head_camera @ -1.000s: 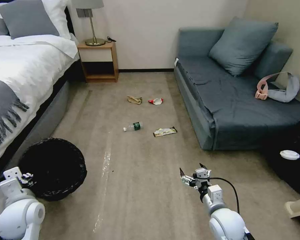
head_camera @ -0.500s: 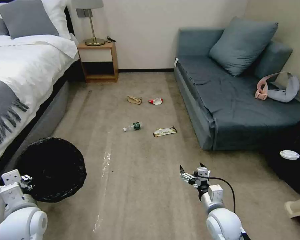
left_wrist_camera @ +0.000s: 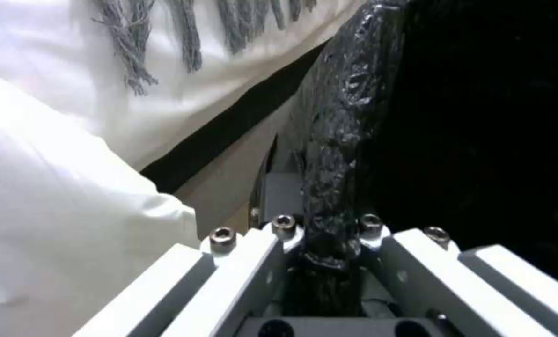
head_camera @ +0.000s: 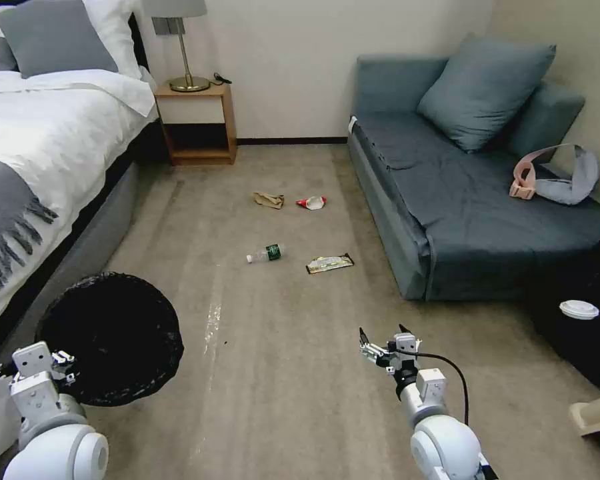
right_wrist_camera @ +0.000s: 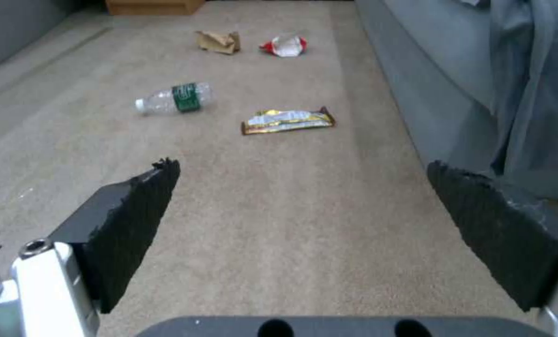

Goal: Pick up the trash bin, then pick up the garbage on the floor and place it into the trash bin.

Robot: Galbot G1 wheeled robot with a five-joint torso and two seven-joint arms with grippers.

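My left gripper [left_wrist_camera: 326, 243] is clamped on the bin's [head_camera: 110, 337] bag-covered rim, beside the bed [head_camera: 40, 147]. My right gripper [head_camera: 385, 340] hangs wide open, empty, over the carpet, with the bottle [right_wrist_camera: 174, 98] and wrapper [right_wrist_camera: 288, 120] well ahead.

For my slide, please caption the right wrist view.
Open right claw above carpet, facing bottle, snack wrapper, paper bag, red-and-white wrapper.

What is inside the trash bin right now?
The trash bin, gripped at its rim by the left gripper, shows only its black liner, with no litter visible. Its dark bottom cannot be made out. All four garbage pieces lie on the carpet.
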